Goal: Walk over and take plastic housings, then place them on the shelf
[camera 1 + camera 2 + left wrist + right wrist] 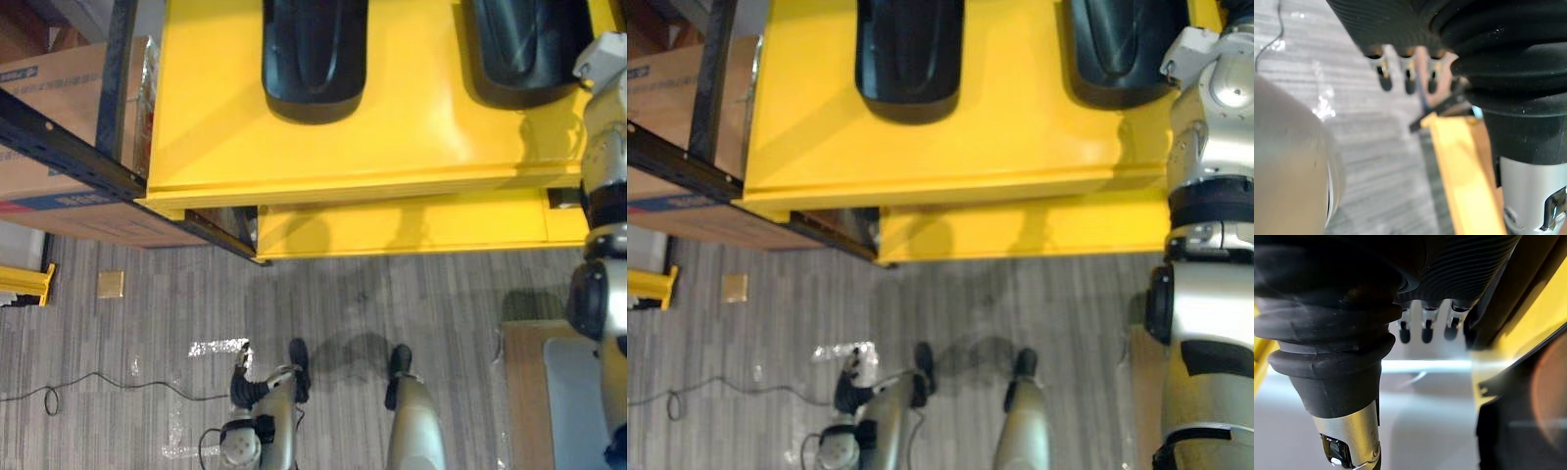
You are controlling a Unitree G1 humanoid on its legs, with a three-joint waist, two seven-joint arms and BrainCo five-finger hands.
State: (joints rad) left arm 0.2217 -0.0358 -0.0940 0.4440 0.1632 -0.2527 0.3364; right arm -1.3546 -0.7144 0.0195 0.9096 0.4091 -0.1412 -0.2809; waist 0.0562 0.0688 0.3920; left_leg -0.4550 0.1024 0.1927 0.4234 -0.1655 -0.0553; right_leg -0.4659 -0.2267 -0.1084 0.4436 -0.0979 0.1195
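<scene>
Two housings ahead, right arm the nearer

Two black plastic housings lie on the yellow desk (392, 147) in front of me, side by side but apart. Each has its long axis running away from the robot. The left housing (313, 54) sits near the middle of the desk. The right housing (524, 49) lies just beside my right arm (605, 157), so I judge that arm the nearer one for the first pick. My right hand (1426, 330) has its fingers straight and relaxed, gripping nothing. A dark edge sits just beside them, and I cannot tell what it is. My left hand (1408, 81) hangs low over the floor (392, 304), fingers loose and empty, well apart from both housings. Neither housing is grasped yet. I reckon the reach should go forward along the right housing's length.
</scene>
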